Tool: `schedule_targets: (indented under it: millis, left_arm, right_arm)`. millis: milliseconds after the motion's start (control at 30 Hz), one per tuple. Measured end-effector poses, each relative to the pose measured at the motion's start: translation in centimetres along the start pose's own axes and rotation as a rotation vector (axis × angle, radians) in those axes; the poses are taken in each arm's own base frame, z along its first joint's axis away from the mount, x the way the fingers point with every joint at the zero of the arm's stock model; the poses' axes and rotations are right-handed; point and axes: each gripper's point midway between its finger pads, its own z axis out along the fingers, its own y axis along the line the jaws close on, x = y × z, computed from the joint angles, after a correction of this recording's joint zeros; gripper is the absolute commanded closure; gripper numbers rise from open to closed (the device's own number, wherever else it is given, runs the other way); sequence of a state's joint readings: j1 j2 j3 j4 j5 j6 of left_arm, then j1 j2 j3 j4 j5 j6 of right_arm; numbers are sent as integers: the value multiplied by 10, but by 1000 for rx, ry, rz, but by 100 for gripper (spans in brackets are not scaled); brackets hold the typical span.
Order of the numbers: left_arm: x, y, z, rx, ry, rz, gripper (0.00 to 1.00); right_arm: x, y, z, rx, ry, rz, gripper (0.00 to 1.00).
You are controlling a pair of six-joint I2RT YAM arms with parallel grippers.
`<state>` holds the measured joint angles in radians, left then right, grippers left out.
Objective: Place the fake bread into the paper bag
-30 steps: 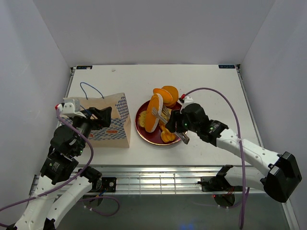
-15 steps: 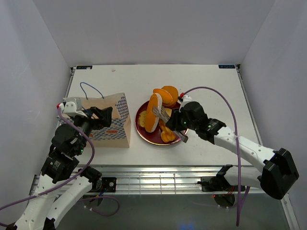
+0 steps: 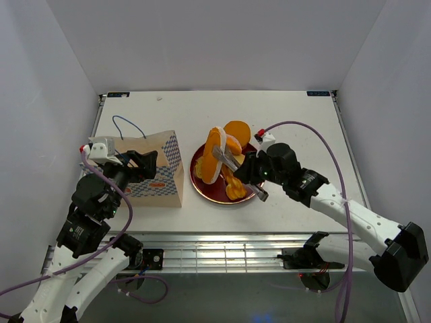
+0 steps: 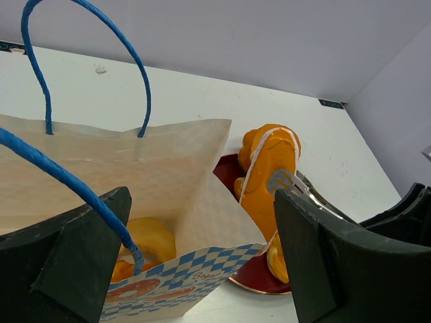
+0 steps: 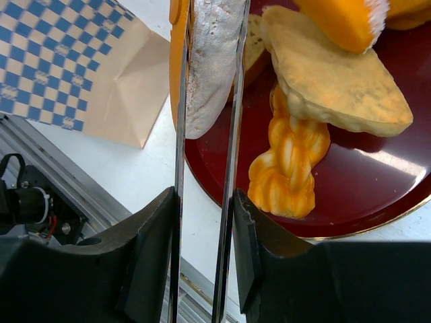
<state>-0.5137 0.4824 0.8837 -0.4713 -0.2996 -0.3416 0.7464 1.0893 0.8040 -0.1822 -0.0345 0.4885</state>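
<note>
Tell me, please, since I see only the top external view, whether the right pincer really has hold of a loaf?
Observer: Not directly; the right wrist view shows the right pincer shut on metal tongs that hold the long loaf, whose pale flat underside faces that camera.
Operator: Thanks. Is anything in the paper bag yet?
Observer: The left wrist view shows an orange bread piece lying inside the paper bag.
Operator: And the left pincer?
Observer: The left pincer is open, jaws wide apart near the bag's open top.
</note>
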Motion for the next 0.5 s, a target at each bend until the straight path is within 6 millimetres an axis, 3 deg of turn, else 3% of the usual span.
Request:
schedule_targets:
  millis: [333,500]
  left_arm:
    - [-1,0,0,1,-1,0,3]
    - [-4,-1,-2,2,-4,-1,3]
  right_arm:
    - [-54,35,-46,-108,-180,-56,64]
    - [-72,47,-59,-140,-229,-88,64]
